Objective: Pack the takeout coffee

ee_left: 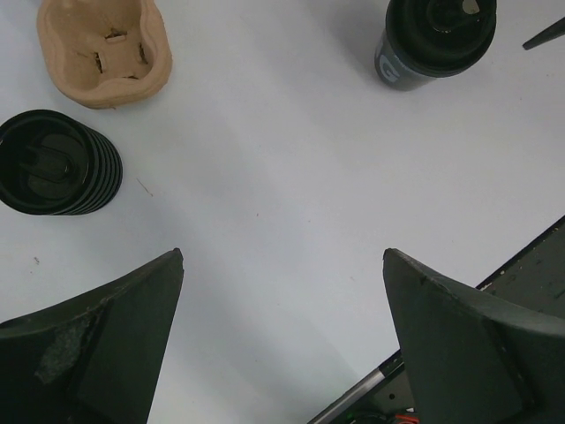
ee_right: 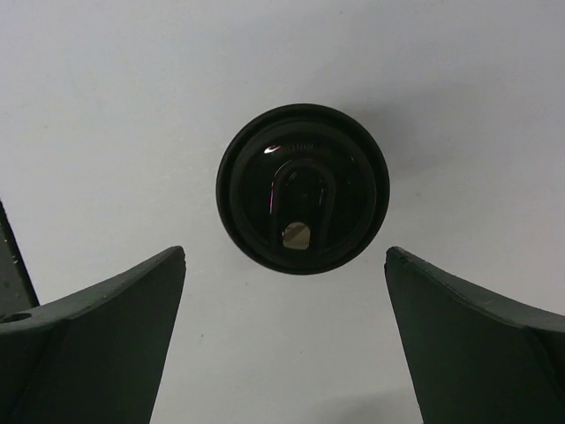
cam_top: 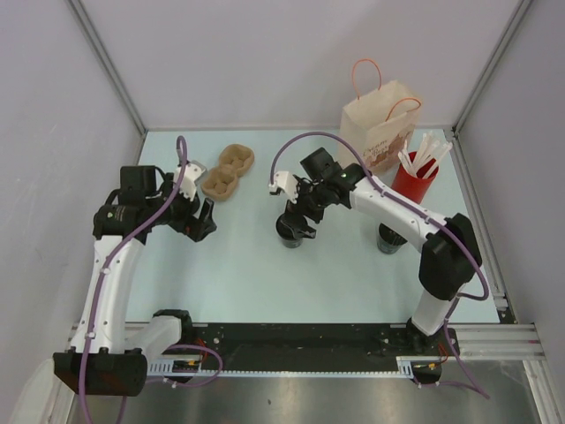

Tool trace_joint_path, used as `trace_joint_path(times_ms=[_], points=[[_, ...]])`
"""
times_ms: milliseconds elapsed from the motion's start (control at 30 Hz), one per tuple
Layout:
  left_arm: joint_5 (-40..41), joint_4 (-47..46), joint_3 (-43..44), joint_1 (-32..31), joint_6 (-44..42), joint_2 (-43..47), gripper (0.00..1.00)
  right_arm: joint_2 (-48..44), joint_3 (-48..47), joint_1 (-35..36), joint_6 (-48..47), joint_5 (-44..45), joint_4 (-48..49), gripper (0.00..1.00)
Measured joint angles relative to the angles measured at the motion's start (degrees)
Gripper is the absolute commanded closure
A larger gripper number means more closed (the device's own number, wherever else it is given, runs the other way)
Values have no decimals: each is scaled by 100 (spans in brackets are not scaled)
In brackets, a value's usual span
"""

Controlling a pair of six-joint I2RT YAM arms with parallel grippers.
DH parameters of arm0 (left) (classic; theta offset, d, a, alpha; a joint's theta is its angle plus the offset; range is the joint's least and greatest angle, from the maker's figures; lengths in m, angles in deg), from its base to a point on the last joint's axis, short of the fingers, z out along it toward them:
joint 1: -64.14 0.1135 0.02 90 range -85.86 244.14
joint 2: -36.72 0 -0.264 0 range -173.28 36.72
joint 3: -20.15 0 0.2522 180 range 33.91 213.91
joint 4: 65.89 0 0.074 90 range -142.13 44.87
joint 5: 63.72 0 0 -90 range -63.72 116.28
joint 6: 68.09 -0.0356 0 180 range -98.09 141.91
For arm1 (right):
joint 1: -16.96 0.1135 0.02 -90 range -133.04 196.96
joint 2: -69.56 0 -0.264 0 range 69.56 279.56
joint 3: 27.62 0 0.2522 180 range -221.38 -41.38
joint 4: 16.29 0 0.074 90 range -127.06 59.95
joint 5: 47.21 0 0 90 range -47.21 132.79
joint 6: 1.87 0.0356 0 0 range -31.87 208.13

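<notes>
The takeout coffee [cam_top: 291,235] is a short black cup with a ringed black lid, standing upright mid-table. In the right wrist view the coffee [ee_right: 302,187] sits just ahead of the fingertips, its sip hole facing me. My right gripper [cam_top: 297,219] hovers right above it, open [ee_right: 285,256], with nothing between the fingers. Well to the left, my left gripper [cam_top: 203,221] hangs over bare table, open and empty [ee_left: 282,256]. From there the coffee [ee_left: 433,44] shows at the top right.
A brown pulp cup carrier [cam_top: 228,172] [ee_left: 106,49] lies at the back left. A stack of black lids stands near it. Another black cup [cam_top: 391,240] stands under the right forearm. A paper bag [cam_top: 380,132] and a red cup of white sticks [cam_top: 413,181] stand back right.
</notes>
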Motion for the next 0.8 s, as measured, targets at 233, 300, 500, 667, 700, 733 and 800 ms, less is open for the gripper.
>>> trace_joint_path(times_ms=[233,300,500,667,700,733,800], points=[[-2,-50,-79,4,9,33,1,343,-46,-7,-76,-50,251,0],[-2,-52,-101,4,9,28,0,363,-46,-7,-83,-81,350,0],[-2,-155,-164,4,11,24,1,376,-46,0,-83,-188,608,0],[-2,-190,-210,4,11,24,0,483,-46,4,-83,-243,684,0],[-2,-197,-210,4,11,24,1,509,-46,4,-83,-254,691,0],[-2,-205,-212,4,11,24,1,529,-46,4,-83,-260,695,0],[-2,-221,-214,4,11,24,1,566,-46,13,-83,-260,693,0]])
